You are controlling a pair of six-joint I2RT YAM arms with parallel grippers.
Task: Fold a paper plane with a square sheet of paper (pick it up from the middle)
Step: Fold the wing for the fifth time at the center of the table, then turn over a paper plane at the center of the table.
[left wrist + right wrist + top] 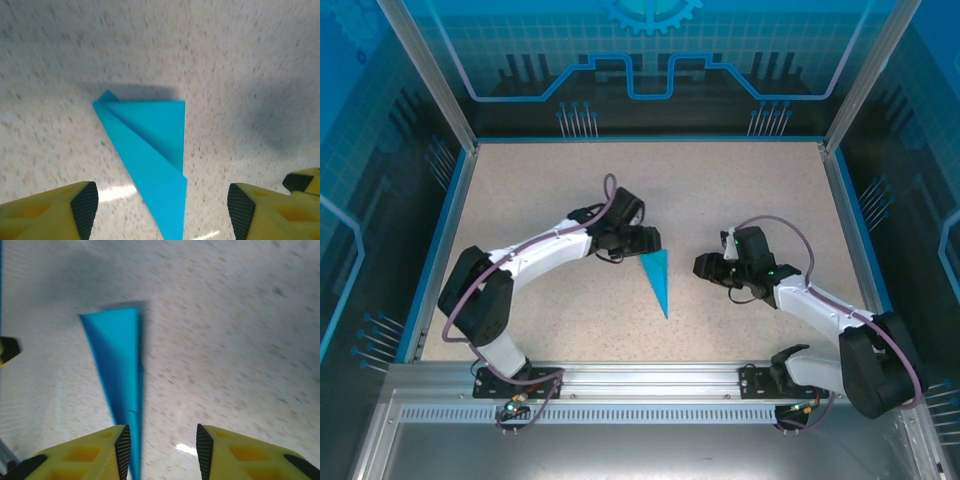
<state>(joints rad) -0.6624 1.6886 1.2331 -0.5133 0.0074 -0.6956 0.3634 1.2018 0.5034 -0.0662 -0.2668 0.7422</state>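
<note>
The cyan-blue paper plane (657, 279) lies flat on the speckled table as a slim dart, its wide end toward the back and its tip toward the front. My left gripper (650, 240) hovers just left of and behind the wide end, jaws open. In the left wrist view the dart (150, 155) runs down between the yellow fingers (82, 210) without touching them. My right gripper (705, 266) stands open to the right of the dart, apart from it. In the right wrist view the dart (120, 365) passes beside the left finger (117, 450).
The table (540, 180) is walled by a blue rim and clear panels on three sides. A metal rail (640, 385) with both arm bases runs along the near edge.
</note>
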